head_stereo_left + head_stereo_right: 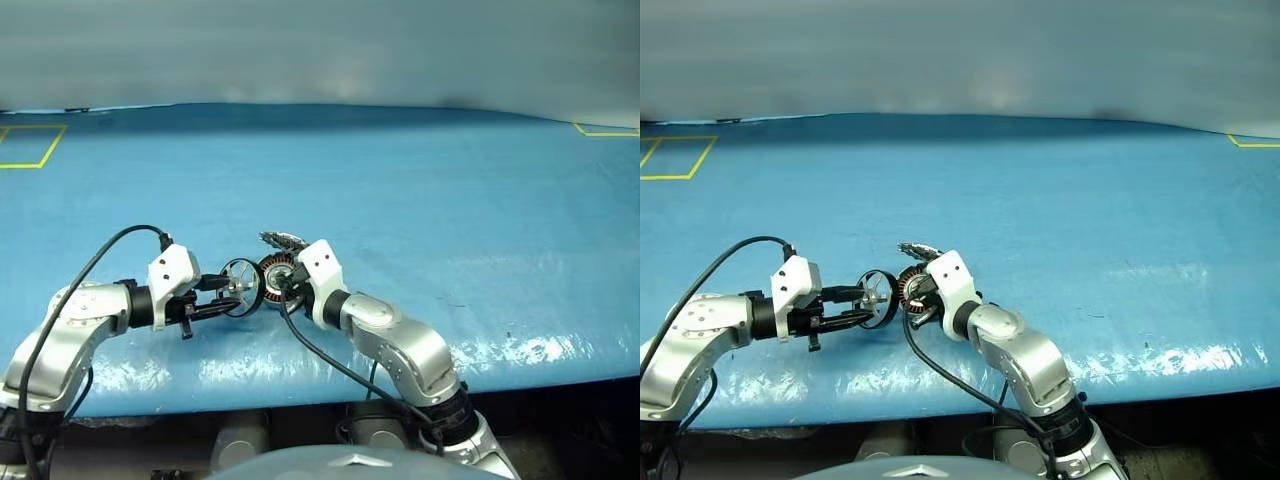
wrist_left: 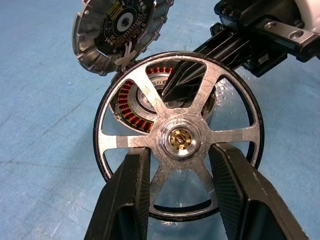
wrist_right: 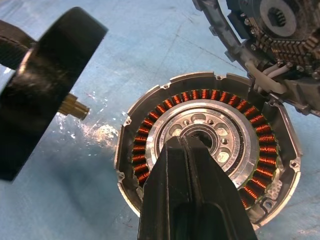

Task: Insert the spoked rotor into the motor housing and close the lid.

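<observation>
Lab: blue taped test table (image 1: 420,180)

Rotor: the spoked rotor (image 2: 181,139) stood on edge, facing the can's open mouth; dark rim, shiny spokes
Can: the motor housing (image 3: 210,145) showed copper coils inside
Cap: the lid (image 2: 117,30) was swung open, still joined

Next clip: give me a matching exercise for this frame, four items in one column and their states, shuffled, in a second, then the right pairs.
Column 1:
1. spoked rotor
2. motor housing
3. lid
4. right gripper

Column 2:
A. swung open, dark patterned inner face showing
B. held at its hub by the left gripper, clear of the housing
C. shut, fingers over the bearing hole at the housing's centre
D. copper windings exposed, no rotor inside

Pairs: 1-B, 2-D, 3-A, 4-C
</observation>
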You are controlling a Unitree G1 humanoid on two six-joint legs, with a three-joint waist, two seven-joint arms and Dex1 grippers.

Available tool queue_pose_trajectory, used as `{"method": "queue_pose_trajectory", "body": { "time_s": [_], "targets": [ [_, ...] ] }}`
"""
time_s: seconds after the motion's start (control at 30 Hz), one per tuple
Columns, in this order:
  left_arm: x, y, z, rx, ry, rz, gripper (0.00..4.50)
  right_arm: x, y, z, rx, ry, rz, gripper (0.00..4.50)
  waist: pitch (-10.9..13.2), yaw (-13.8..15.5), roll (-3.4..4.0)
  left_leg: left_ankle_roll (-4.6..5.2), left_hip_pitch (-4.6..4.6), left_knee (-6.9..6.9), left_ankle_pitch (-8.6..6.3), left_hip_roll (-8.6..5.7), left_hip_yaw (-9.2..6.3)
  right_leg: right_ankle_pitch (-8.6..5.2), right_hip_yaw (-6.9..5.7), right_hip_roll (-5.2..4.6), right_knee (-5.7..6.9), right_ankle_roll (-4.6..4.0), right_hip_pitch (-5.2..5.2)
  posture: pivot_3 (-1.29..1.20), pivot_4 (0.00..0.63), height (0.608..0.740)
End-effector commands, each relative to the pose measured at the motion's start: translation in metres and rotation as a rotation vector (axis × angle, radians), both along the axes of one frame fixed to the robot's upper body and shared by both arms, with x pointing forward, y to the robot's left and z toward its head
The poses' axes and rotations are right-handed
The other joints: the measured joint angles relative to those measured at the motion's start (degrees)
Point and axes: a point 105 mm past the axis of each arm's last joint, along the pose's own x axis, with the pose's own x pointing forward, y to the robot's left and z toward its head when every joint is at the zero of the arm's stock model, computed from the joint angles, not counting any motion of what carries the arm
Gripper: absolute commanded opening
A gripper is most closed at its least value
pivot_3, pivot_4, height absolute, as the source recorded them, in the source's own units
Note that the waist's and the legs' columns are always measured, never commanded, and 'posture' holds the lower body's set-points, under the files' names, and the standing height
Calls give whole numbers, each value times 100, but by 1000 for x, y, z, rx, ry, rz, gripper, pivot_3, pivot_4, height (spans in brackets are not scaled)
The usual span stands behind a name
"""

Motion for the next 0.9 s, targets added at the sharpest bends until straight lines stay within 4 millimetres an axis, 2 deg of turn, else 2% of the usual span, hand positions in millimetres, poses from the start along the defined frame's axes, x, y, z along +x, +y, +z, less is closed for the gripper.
{"method": "queue_pose_trajectory", "body": {
  "time_s": [0.03,0.23,0.43,0.6,0.9],
  "targets": [
    [7,-2,12,17,-26,-50,1514,-7,-4,30,91,-119,36,0,0,-5,0,0,-1,0,0,0,0,0,1,-1,-1,1,0,0,150,740],
    [20,-7,21,81,-27,-174,1514,-19,-26,33,132,-193,34,0,2,-4,-2,0,-2,-4,0,-1,-1,-3,0,0,-3,5,0,0,150,740],
    [34,-17,25,119,-28,-283,1514,-23,-49,22,190,-219,-38,0,7,-11,-9,0,-2,-2,0,-1,0,-5,2,3,-1,8,0,0,150,740],
    [39,-29,26,138,-21,-388,1514,-25,-65,4,200,-199,-97,0,8,3,-11,1,-2,2,0,-2,1,-5,5,4,-1,8,3,0,150,740],
    [50,-44,28,177,-22,-495,1514,-33,-73,-13,204,-185,-126,0,10,12,-13,1,-1,8,0,-2,1,-4,7,6,5,8,5,0,150,740]
  ]
}}
